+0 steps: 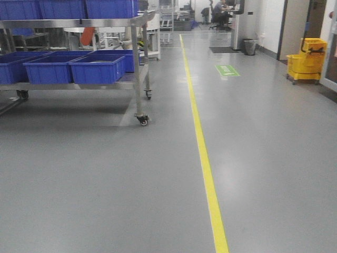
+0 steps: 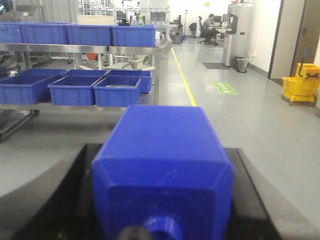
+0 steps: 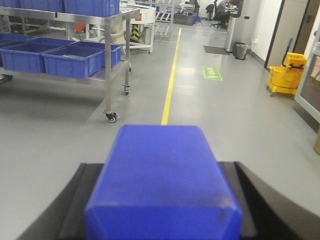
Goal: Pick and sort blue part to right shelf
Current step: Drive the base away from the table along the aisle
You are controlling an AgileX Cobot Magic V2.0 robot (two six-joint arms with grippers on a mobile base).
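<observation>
Blue plastic filled the left wrist view: the blue part lay lengthwise in the left pincer, its long axis running away from the lens and its round knob end turned back toward the camera. Black fingers pressed against both flanks, pinching it, with the pincer aimed level and forward above the grey floor. The right pincer, posed likewise, pinched a second blue block; which end faced the lens could not be told. Well ahead, left of a yellow floor line, stood the wheeled steel shelf with its blue bins. A yellow mop bucket sat far right.
</observation>
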